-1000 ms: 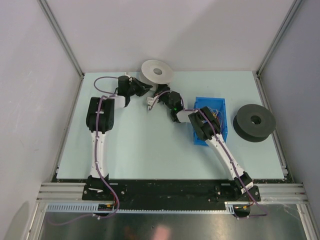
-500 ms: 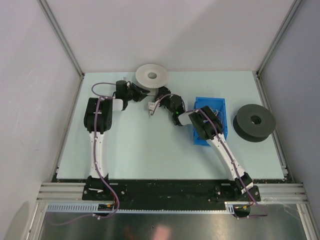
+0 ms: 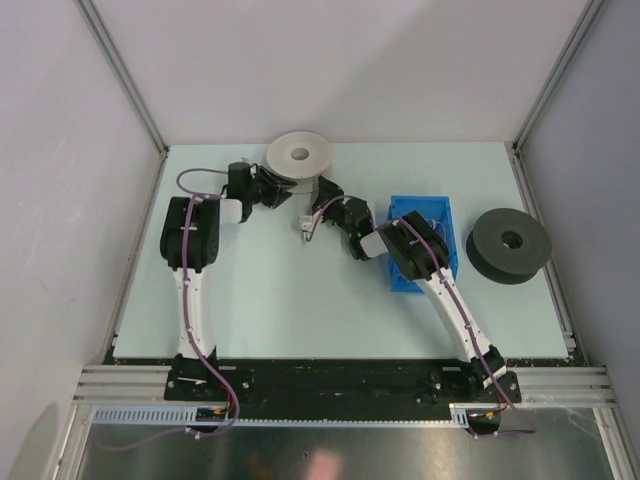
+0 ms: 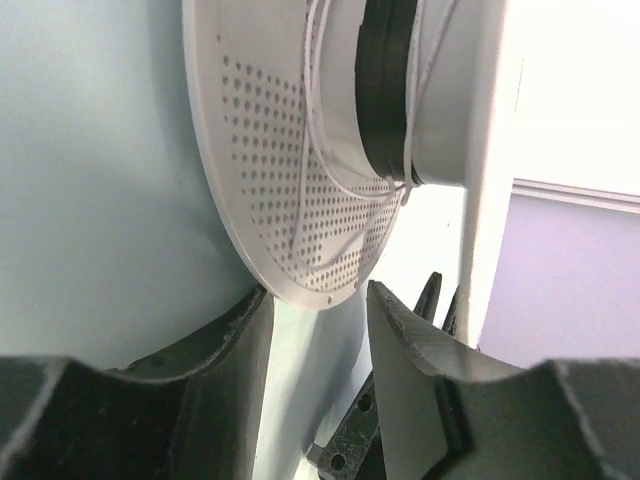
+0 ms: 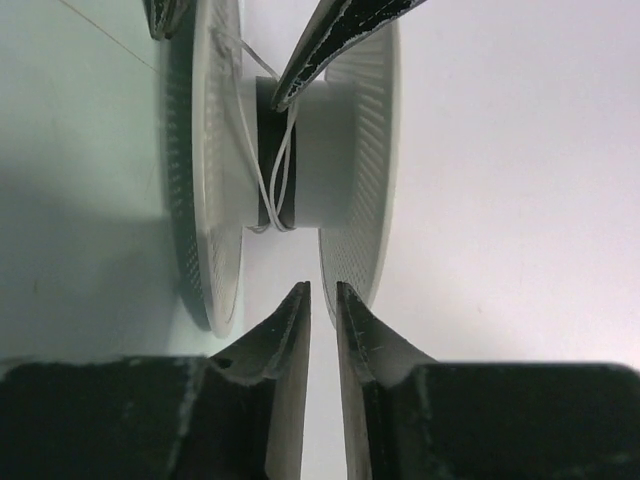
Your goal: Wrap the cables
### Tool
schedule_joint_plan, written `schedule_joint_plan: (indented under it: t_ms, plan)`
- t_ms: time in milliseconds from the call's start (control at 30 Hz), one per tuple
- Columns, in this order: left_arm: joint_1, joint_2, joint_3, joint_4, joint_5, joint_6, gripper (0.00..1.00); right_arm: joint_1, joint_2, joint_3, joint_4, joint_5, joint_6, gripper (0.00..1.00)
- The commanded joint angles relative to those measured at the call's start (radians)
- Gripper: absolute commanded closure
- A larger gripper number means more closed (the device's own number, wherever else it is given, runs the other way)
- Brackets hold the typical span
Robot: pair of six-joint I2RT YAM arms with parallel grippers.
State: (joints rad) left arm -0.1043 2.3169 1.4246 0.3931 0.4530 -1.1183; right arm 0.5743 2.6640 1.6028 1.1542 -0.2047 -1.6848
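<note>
The cables (image 3: 431,228) lie in a blue bin (image 3: 446,212), mostly hidden by my right arm. A white spool (image 3: 300,155) lies at the table's far middle. Thin white wire (image 4: 318,150) is looped round its hub. My left gripper (image 3: 283,183) is open, and its fingers (image 4: 312,300) straddle the rim of the perforated flange (image 4: 270,180). My right gripper (image 3: 322,190) is just right of the spool. Its fingers are all but shut, with nothing seen between them. In the right wrist view the gripper (image 5: 323,290) points into the gap between the spool's flanges (image 5: 215,200).
A black spool (image 3: 511,244) lies at the table's right side. The blue bin sits under my right forearm. Grey walls with metal posts close the table at the back and both sides. My two grippers are close together at the white spool.
The white spool has shifted left and a little nearer along with my left gripper, and has gone from tilted to flat. My right gripper has followed it to the spool's edge.
</note>
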Motion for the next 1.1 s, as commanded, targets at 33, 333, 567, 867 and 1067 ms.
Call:
schedule_joint_plan:
  t_ms: [33,333,567,867,1067]
  plan:
    - [0.007,-0.096,-0.048,-0.084,-0.066,0.016,0.51,0.009,-0.02,-0.067,0.074,-0.035,-0.016,0.75]
    - [0.007,-0.151,-0.093,-0.123,-0.07,0.004,0.47,0.012,-0.047,-0.117,0.151,-0.049,0.008,0.62]
    - [0.007,-0.22,-0.155,-0.145,-0.082,0.021,0.44,0.037,-0.099,-0.191,0.198,-0.061,0.049,0.56]
    - [0.007,-0.314,-0.229,-0.158,-0.079,0.059,0.42,0.114,-0.159,-0.211,0.168,0.051,0.162,0.46]
    - [0.01,-0.428,-0.279,-0.185,-0.099,0.129,0.34,0.166,-0.226,-0.218,0.122,0.136,0.267,0.34]
